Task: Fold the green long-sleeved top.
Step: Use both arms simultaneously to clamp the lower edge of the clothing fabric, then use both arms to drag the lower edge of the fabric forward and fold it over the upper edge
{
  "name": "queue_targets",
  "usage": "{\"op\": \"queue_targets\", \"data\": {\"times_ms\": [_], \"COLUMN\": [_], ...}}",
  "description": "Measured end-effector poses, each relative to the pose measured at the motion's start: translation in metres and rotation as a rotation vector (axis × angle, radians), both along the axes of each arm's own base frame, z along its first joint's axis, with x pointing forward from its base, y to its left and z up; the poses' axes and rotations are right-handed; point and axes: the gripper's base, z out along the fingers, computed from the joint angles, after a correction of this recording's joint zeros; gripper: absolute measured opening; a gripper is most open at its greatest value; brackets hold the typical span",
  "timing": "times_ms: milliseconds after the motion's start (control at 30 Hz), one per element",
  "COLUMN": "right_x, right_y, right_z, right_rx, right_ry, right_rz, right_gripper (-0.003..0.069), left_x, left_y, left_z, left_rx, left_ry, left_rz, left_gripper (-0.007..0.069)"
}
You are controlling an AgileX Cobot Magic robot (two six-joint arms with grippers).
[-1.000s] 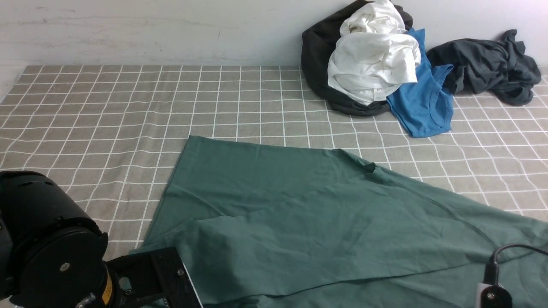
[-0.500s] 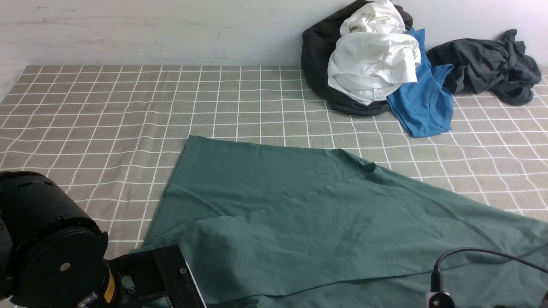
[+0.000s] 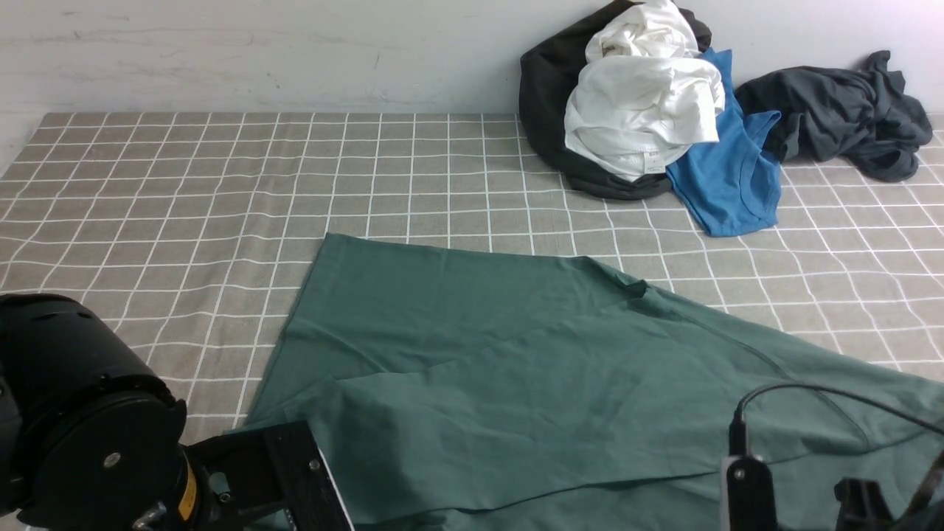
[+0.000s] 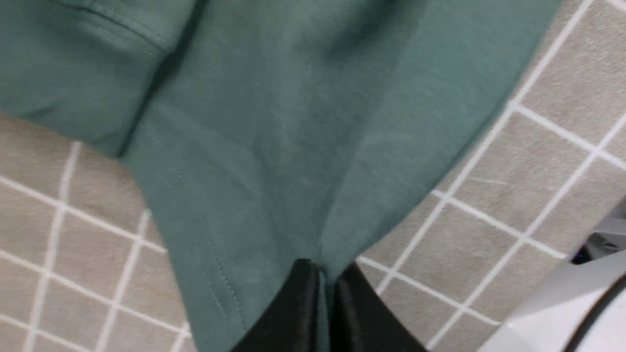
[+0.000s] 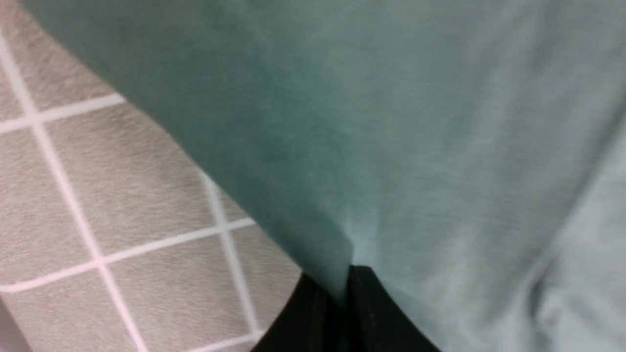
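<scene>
Now L pincer [image 4: 320, 288] + R pincer [image 5: 348, 286] pinch green top [image 3: 516, 369]; grey checked cloth [image 3: 221, 184], white wall [image 3: 258, 51].

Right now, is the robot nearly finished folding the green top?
Not nearly. Done: one layer of the green long-sleeved top lies folded across its body. In hand: the left gripper and right gripper each pinch its edge. Left: it sprawls wide over the checked cloth, so most folds remain.

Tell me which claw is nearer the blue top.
Right. The right claw grips the green long-sleeved top at the near right, the side of the blue top; the left claw grips it at the near left, farther across.
</scene>
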Motion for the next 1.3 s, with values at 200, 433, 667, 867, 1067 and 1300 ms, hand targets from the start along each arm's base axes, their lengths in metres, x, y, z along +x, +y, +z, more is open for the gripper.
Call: {"op": "queue_targets", "data": {"times_ms": [200, 433, 667, 867, 1067, 1300], "right_x": [0.040, 0.123, 0.196, 0.238, 0.259, 0.281], "right_y": [-0.011, -0.040, -0.051, -0.050, -0.049, -0.056], "right_z": [0.035, 0.070, 0.063, 0.040, 0.019, 0.013], "right_rx": [0.065, 0.195, 0.267, 0.272, 0.255, 0.245], "right_ry": [-0.108, -0.165, -0.096, -0.023, -0.020, -0.219], "right_rz": [-0.143, -0.344, -0.415, -0.447, -0.450, -0.554], "right_gripper": [0.0020, 0.0020, 0.0020, 0.0020, 0.0043, 0.0260], "left_x": [0.028, 0.122, 0.211, 0.261, 0.288, 0.309], "left_y": [0.004, 0.013, 0.002, -0.013, -0.014, 0.010], "left_z": [0.033, 0.073, 0.066, 0.044, 0.003, -0.019], "left_rx": [-0.002, -0.075, -0.080, -0.086, -0.081, -0.107], "left_ry": [-0.152, -0.326, -0.364, -0.383, -0.370, -0.404], "left_rz": [0.037, 0.153, 0.165, 0.164, 0.175, 0.316], "left_gripper": [0.0008, 0.0014, 0.0014, 0.0017, 0.0063, 0.0234]}}
